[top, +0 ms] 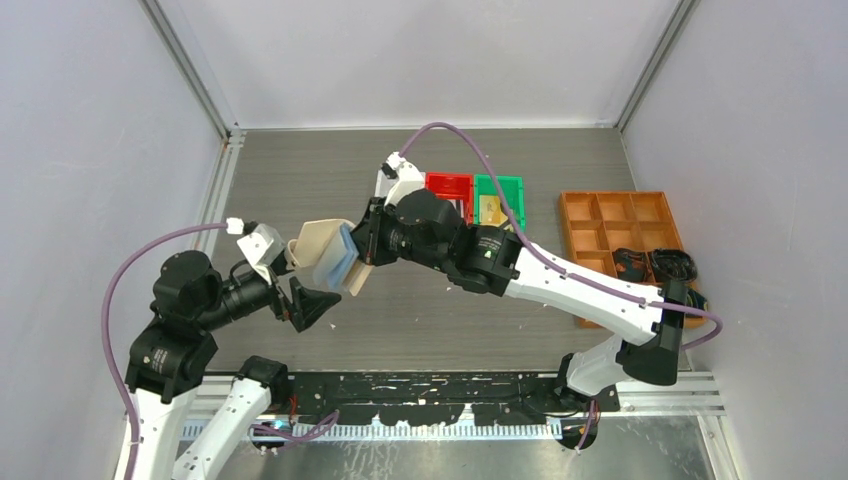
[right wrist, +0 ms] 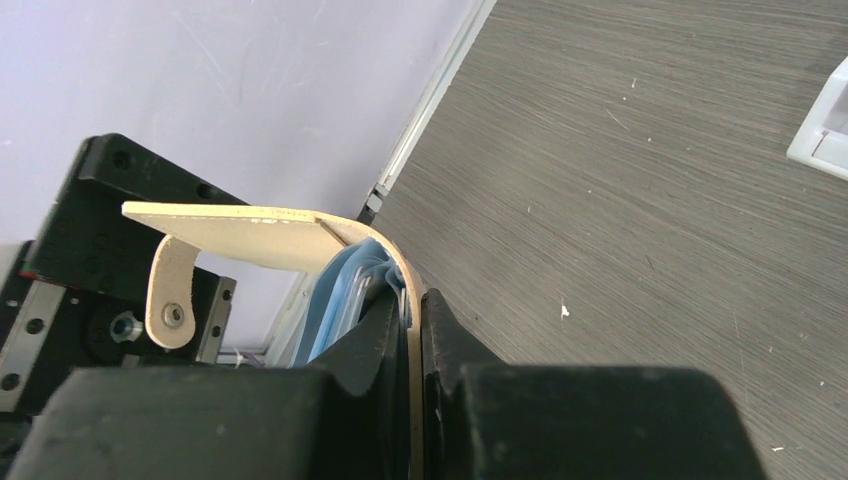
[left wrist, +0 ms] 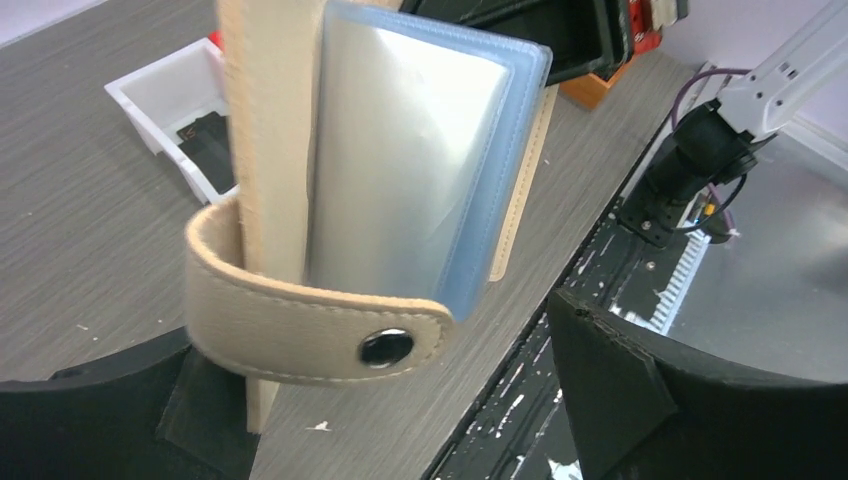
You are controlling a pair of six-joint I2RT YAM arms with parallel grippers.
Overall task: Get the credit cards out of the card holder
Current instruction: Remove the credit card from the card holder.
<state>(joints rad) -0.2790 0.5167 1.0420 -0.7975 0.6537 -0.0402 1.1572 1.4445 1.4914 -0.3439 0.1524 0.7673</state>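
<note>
The beige card holder (top: 325, 252) hangs open above the table, with its snap tab (left wrist: 320, 335) curling across the clear blue-edged sleeves (left wrist: 400, 160). My right gripper (right wrist: 413, 320) is shut on one tan cover of the card holder (right wrist: 260, 225). My left gripper (top: 312, 298) stands open just below and left of it, its fingers (left wrist: 640, 400) wide on either side of the tab and not touching. A black credit card (left wrist: 205, 140) lies in a white bin (left wrist: 165, 85). A gold card (top: 490, 209) sits in the green bin (top: 512, 186). No card shows inside the sleeves.
A red bin (top: 450, 183) stands beside the green one behind the right arm. An orange compartment tray (top: 615, 225) sits at the right with dark objects (top: 655, 265) on its near corner. The black base rail (top: 450, 385) runs along the near edge.
</note>
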